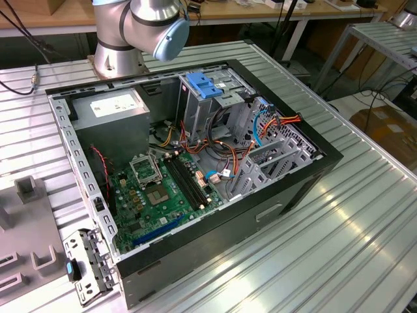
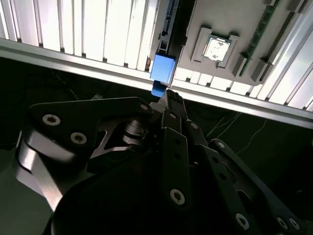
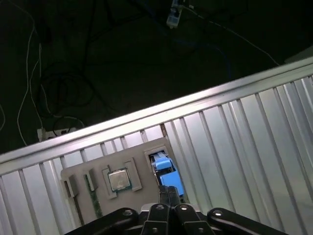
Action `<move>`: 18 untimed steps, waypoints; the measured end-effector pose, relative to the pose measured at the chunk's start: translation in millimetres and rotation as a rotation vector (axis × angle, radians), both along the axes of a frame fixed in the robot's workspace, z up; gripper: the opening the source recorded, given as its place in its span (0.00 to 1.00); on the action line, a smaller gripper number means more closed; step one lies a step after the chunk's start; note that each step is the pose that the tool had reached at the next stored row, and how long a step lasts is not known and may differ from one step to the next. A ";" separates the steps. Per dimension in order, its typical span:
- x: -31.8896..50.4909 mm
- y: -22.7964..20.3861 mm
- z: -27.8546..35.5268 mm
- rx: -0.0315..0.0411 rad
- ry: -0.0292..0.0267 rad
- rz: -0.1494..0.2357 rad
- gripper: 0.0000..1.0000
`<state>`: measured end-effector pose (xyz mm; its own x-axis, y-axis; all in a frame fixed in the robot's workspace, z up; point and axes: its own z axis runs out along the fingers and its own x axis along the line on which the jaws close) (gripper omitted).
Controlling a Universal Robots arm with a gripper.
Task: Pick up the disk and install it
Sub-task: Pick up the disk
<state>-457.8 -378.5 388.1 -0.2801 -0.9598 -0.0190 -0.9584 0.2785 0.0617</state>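
- Exterior view: computer case [image 1: 280,202] open on tabletop [image 1: 352,248].
- Second wrist view: end effector [image 2: 167,95] pressed together, tips just beside disk [image 2: 163,68] standing edge-up in grey fixture [image 2: 205,14].
- First wrist view: best spread, centred over the blue tab, kept straight along the slot.

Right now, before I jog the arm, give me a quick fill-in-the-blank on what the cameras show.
In the first wrist view the gripper is nearest the disk, whose end tab is ___.
The square chip beside the disk rests in a tray coloured ___.
In the exterior view the motherboard inside the open computer case is ___.
Missing words: blue; grey; green.
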 end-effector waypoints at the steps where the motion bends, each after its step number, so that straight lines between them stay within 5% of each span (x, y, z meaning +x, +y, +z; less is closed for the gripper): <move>1: 0.0 0.0 -0.4 -0.0003 -0.0001 0.018 0.11; 2: -0.1 0.4 -1.1 -0.0010 -0.0012 0.032 0.11; 4: 0.2 0.8 -2.9 -0.0060 -0.0155 0.045 0.11; 6: 0.4 1.0 -4.7 -0.0095 -0.0210 0.056 0.11; 18: 0.9 1.7 -6.9 -0.0099 -0.0218 0.072 0.11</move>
